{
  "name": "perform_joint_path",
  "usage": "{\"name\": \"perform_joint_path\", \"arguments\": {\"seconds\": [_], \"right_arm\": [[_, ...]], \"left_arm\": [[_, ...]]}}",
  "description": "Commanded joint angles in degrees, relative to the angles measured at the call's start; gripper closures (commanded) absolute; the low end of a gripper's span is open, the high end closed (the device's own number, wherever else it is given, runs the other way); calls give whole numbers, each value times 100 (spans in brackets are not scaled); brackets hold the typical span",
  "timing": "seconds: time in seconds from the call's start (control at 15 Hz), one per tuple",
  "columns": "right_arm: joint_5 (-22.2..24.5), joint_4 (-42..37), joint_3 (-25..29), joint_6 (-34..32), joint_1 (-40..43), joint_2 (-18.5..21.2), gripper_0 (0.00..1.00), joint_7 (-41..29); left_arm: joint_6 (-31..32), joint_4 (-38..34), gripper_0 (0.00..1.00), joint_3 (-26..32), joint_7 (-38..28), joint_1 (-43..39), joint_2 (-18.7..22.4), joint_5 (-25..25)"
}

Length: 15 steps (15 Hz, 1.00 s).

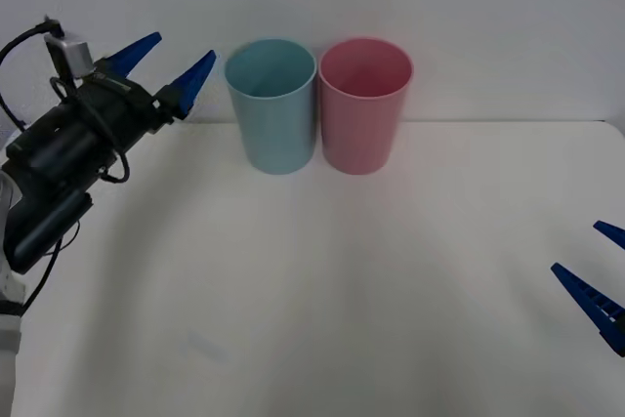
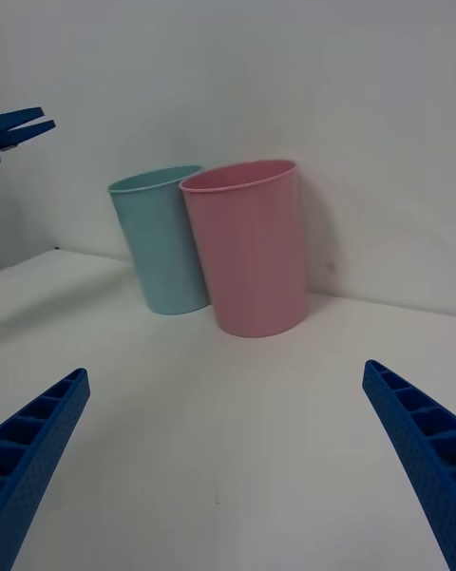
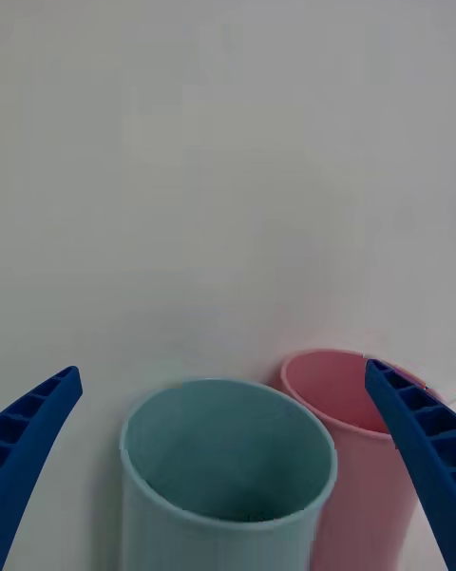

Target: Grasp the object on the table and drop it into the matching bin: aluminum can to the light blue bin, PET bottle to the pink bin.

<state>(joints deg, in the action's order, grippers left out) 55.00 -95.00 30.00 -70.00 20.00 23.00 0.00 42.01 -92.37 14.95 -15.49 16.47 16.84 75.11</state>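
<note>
Blue ribbed fingers of the left gripper (image 1: 168, 63) stand spread with nothing between them, raised near the far left edge of the wide white table (image 1: 322, 310), just beside the tall light blue-teal plastic bin (image 1: 272, 109); the tall pink plastic bin (image 1: 362, 109) touches that one on its other side, both by the far edge. At the near right edge the right gripper (image 1: 598, 275) waits, also spread and empty

From the right wrist, the right gripper (image 2: 228, 457) frames both bins, pink bin (image 2: 249, 248) nearer, light blue bin (image 2: 163, 243) behind it, with bare tabletop (image 2: 209, 438) between

From the left wrist, the left gripper (image 3: 223, 457) looks down past the light blue bin's (image 3: 228, 466) rim; something dark lies at its bottom, probably the small silver-grey aluminum can, though I cannot tell for sure. No can is on the table

If so, the drop looks done: draw the left arm back and down to the left edge, fingers kept wide, clearing the rim so neither bin tips
</note>
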Motion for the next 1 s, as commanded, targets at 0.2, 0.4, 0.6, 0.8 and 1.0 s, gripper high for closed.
{"name": "perform_joint_path", "arguments": {"seconds": [0.2, 0.4, 0.6, 0.8, 1.0], "right_arm": [[0, 0, 0, 0, 0, 0, 0, 0], [0, 0, 0, 0, 0, 0, 0, 0], [0, 0, 0, 0, 0, 0, 0, 0], [0, 0, 0, 0, 0, 0, 0, 0], [0, 0, 0, 0, 0, 0, 0, 0]], "left_arm": [[624, -1142, 0, 720, 178, -1472, 92, -471], [888, -1643, 0, 1256, 345, -2351, 153, -796], [1239, -1723, 0, 1740, 899, -3054, 320, -1271], [1723, -1723, 0, 2258, 1136, -3607, 347, -1517], [1934, -1714, 0, 2513, 1347, -4205, 435, -1825]]}}
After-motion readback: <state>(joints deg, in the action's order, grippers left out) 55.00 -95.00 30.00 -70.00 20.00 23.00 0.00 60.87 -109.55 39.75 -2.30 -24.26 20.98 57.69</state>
